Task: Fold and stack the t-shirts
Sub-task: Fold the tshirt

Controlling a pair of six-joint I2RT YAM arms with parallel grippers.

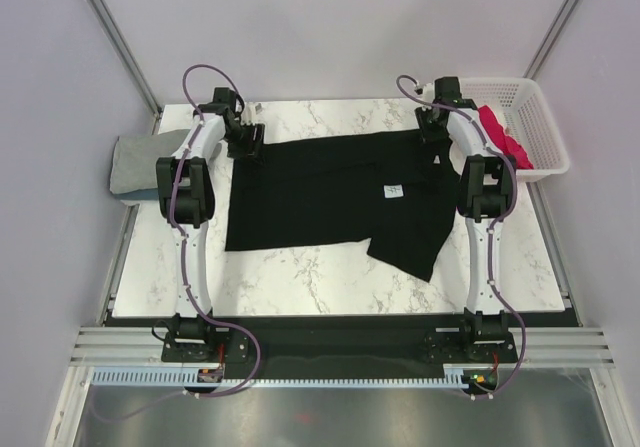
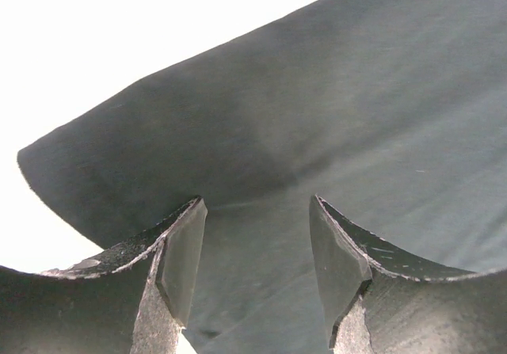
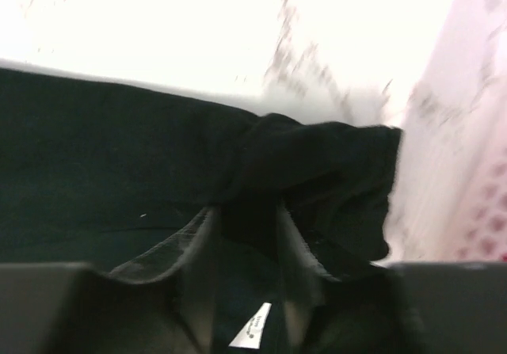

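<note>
The black t-shirt lies spread flat across the counter, with bare marble along its near edge. Its white neck label is too small to read. The left fingers stand apart over the far-left corner. The right fingers stand part open over a bunched fold (blurred) beside the basket.

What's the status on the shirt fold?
Left gripper open over black t-shirt far-left corner. Right gripper looks part open over its bunched far-right edge, blurred. Shirt spread out, not yet folded. Nothing on it.
</note>
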